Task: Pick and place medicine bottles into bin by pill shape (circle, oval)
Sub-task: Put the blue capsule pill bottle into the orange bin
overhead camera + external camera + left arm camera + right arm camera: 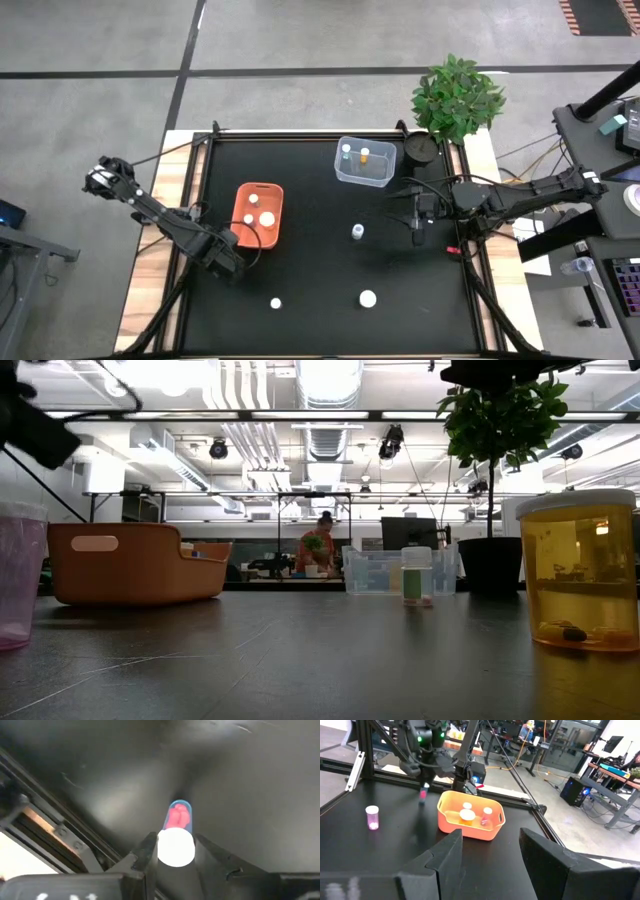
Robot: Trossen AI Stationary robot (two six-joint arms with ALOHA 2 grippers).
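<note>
My left gripper (236,262) is near the table's left edge, just in front of the orange bin (258,212). It is shut on a small clear bottle (176,822) with a white cap and pink pills inside. My right gripper (490,855) is open and empty at the table's right side (418,226). Loose bottles stand on their bases on the table: one (357,232) near the middle and two (275,302) (368,298) near the front. The orange bin holds a few white-capped bottles (466,815). The clear bin (365,162) holds two bottles. My left gripper pinches the bottle between its two fingers (148,851) at the white cap end (176,847). The fingers point down, one on each side. The bottle hangs below them, cap uppermost and clear of the table, as the right wrist view (423,794) shows.
A potted plant (457,95) and a dark round object (420,150) stand at the table's far right corner. The black frame rails (205,170) run along the table's edges. In the low view a pinkish bottle (18,575) and an amber bottle (580,572) stand close to the camera.
</note>
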